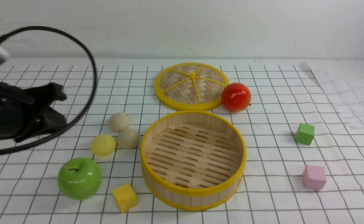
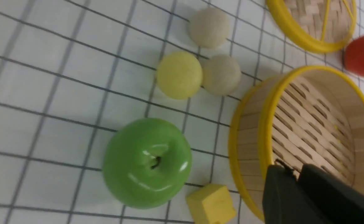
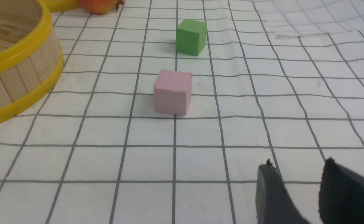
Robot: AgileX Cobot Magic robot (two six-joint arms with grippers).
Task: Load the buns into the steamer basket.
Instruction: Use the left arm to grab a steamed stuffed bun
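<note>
Front: black left pincer point(image 1: 52, 107), jaw gap unclear, short of pale-yellow matte ball bun point(image 1: 103, 145), likely light, rollable, grab round its middle; left wrist: fingertips nearly together, nothing between, bun well apart from them; right wrist: right pincer point(image 3: 297, 163) parted, bare.

The left arm point(image 1: 17, 112) reaches in from the left side of the front view, its dark gripper point(image 2: 289, 174) raised above the tabletop point(image 1: 275, 193), with the fingers only narrowly parted. The right arm is outside the front view; in its wrist view, the right gripper point(image 3: 298, 165) shows its dark fingers spread apart, with nothing between them.
</note>
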